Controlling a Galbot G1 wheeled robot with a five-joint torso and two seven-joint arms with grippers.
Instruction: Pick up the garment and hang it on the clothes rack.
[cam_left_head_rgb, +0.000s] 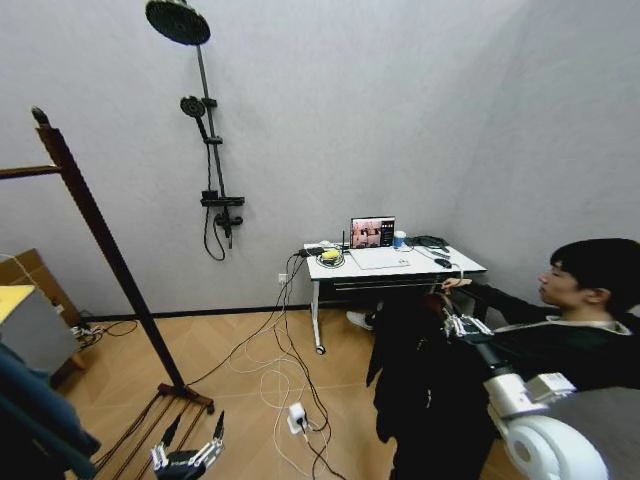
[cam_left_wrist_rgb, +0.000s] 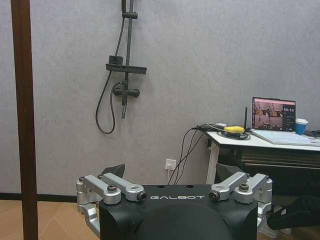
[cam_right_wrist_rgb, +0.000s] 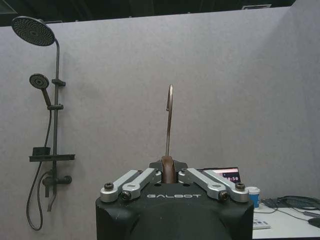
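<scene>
The long black coat (cam_left_head_rgb: 415, 385) on its wooden hanger is dangling by the white desk (cam_left_head_rgb: 395, 263), with the right gripper (cam_right_wrist_rgb: 169, 172) clamping its neck, arm outstretched; the left gripper (cam_left_head_rgb: 187, 455) is hanging low, fingers spread.

You've got wood floor (cam_left_head_rgb: 240, 420) | clothes rack (cam_left_head_rgb: 100, 250) standing on it at left | white desk (cam_left_head_rgb: 395, 268) by wall | cables (cam_left_head_rgb: 280, 385), white adapter (cam_left_head_rgb: 297, 412) lying loose between them

Left gripper (cam_left_head_rgb: 191, 441) — low at the robot's left, fingers spread apart. Right gripper (cam_right_wrist_rgb: 168, 171) — raised at the right, fingers clamped together.
</scene>
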